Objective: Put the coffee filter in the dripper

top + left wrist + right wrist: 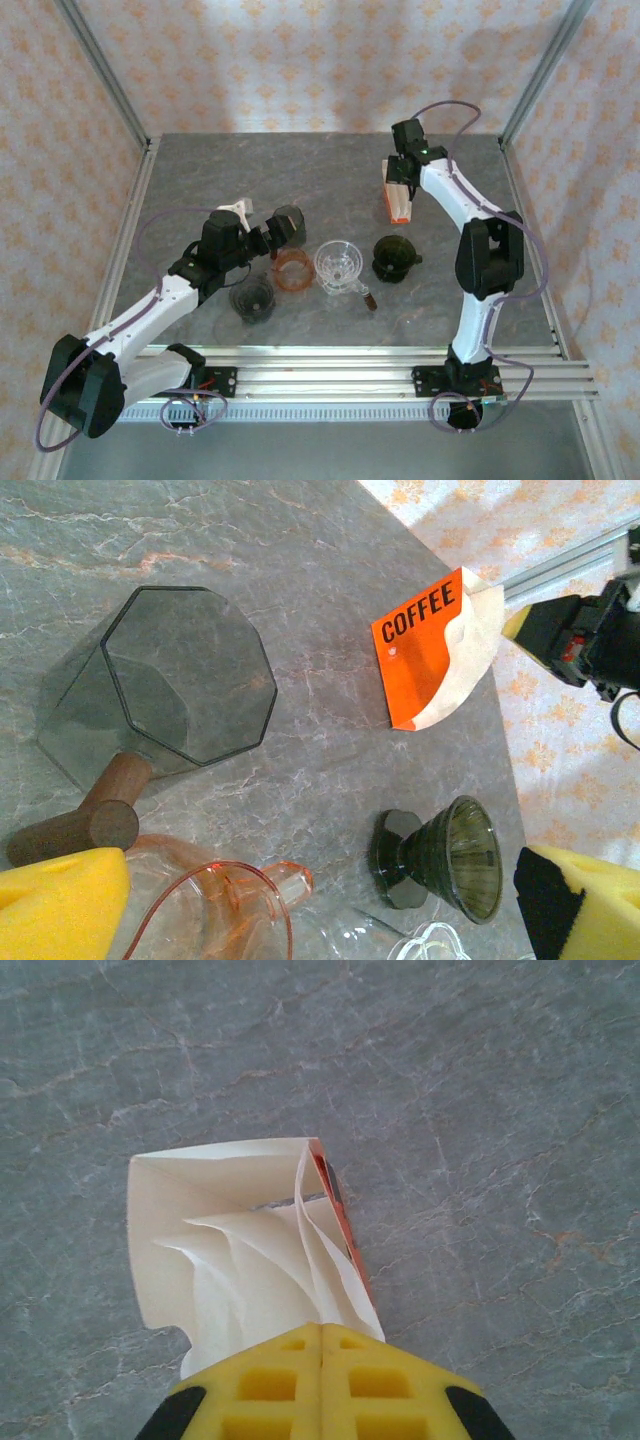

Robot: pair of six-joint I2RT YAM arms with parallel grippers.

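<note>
Early: right gripper pinches a white paper coffee filter at the orange pack; clear glass dripper empty; left gripper spread wide.

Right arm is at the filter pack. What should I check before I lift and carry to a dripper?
1. Right gripper shut on the filter paper: ok, its fingers meet on the paper's edge.
2. Just one filter pinched: cannot tell, several folds fan out.
3. Orange pack standing on the table: ok.
4. Dark green dripper upright on its base, mouth empty: ok.
5. Left gripper open and holding nothing: ok.
</note>
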